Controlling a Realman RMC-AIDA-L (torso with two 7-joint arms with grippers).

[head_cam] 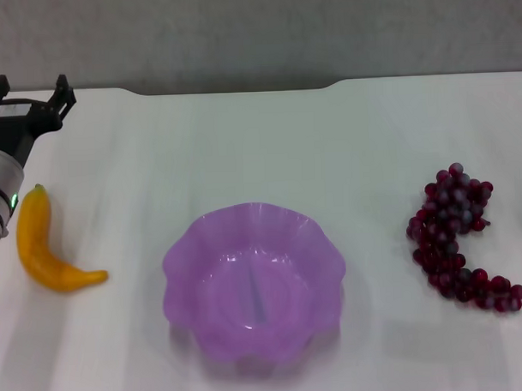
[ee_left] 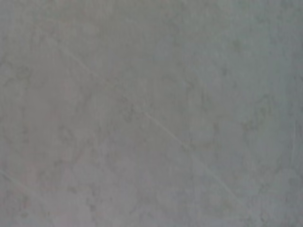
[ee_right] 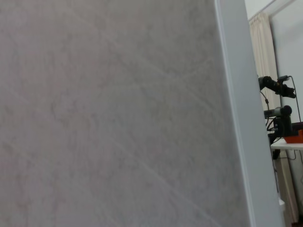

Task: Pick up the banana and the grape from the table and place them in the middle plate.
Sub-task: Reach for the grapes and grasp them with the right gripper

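Observation:
The yellow-orange banana (head_cam: pixel 41 244) lies on the white table (head_cam: pixel 268 144) at the left. The bunch of dark red grapes (head_cam: pixel 455 236) lies at the right. The translucent purple plate (head_cam: pixel 184 254) with a wavy rim stands between them near the front and holds nothing. My left gripper (head_cam: pixel 30 94) is at the far left, just behind the banana and apart from it, with its black fingers (head_cam: pixel 64 92) spread and nothing between them. My right gripper is out of the head view. The left wrist view shows only a grey wall.
The table's back edge (head_cam: pixel 240 86) meets a grey wall. In the right wrist view a white vertical edge (ee_right: pixel 236 118) borders the wall, with camera gear (ee_right: pixel 279 113) on a stand far off.

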